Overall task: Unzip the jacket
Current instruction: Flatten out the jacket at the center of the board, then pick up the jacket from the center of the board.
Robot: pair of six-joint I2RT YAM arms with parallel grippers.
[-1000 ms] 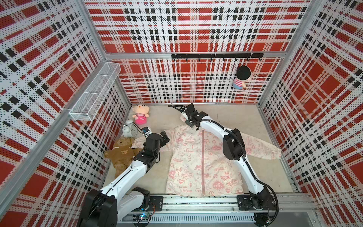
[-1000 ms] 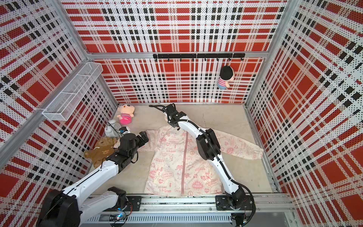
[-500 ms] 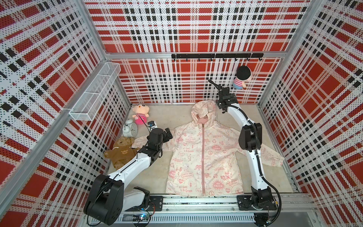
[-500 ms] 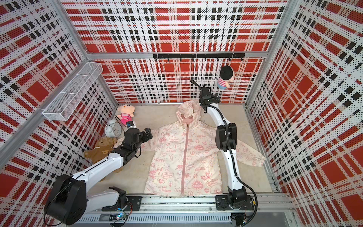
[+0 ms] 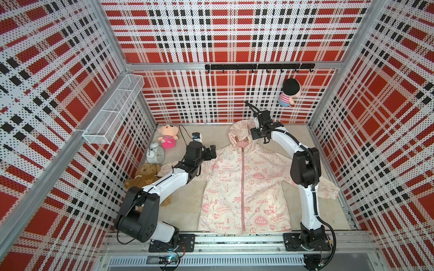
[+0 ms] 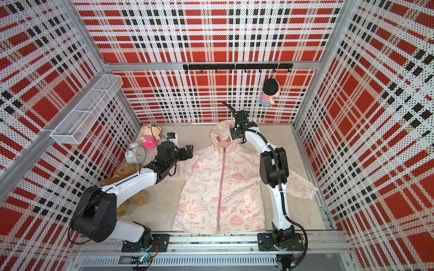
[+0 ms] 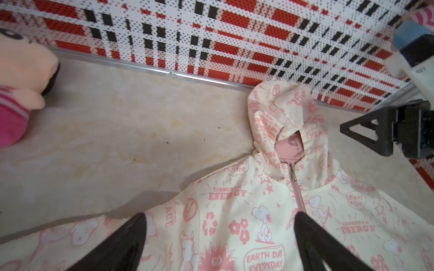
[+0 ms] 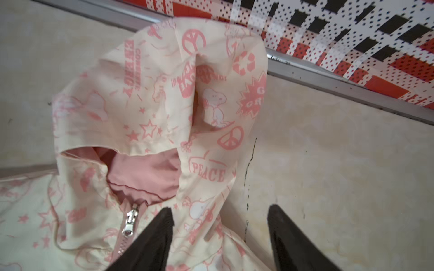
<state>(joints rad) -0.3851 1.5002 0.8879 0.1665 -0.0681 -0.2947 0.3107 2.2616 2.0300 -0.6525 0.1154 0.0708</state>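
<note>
A pale beige tabletop [image 5: 187, 206] is forming the floor of a booth whose perforated walls [image 5: 234, 35] are showing a red, black and white plaid. A white wire basket [image 5: 112, 115] is hanging on a side wall, and a black-haired doll [image 5: 288, 92] is dangling from a black hook rail [image 5: 234, 66] at the back. On the left arm's side a plush doll [image 5: 167, 138] in pink, a white alarm clock [image 5: 155, 153] and a teddy bear [image 5: 143, 176] are sitting along the wall.

The jacket [image 5: 242, 206] is lying flat, front up, mid-table, with its sleeves spread and its hood [image 5: 239, 131] toward the back wall. Its pink zipper [image 5: 242, 187] is running closed down the front, with the silver pull [image 8: 129, 221] sitting at the collar.

The left gripper [image 7: 219, 217] is hovering over the jacket's shoulder, its fingers spread wide and gripping nothing. The right gripper [image 8: 220, 211] is hanging beside the hood, jaws apart and empty. One finger [image 8: 159, 234] is crossing the fabric near the collar, though whether it is touching cannot be told.
</note>
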